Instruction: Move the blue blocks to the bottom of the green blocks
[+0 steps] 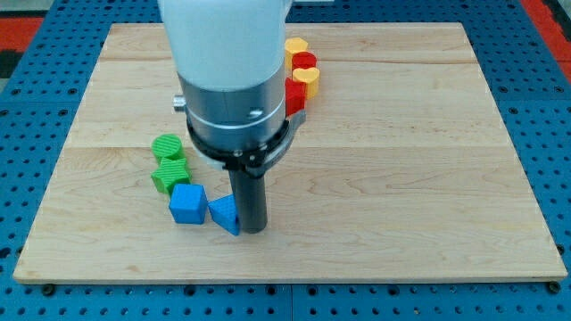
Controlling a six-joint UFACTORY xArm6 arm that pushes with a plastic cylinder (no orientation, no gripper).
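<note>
Filling most of the frame, a pale wooden board on a blue pegboard table. Dropping from top centre, a white and grey arm body, ending in a dark rod, no pincer fitted, so nothing to open, close or hold. Down at lower centre-left, my tip touching the right side of the blue triangular block. Just left of that, the blue cube, directly beneath the green star-shaped block. Above the star and touching it, the green round block. Near top centre, partly hidden behind the arm, a cluster of red blocks and yellow blocks, shapes unclear.
</note>
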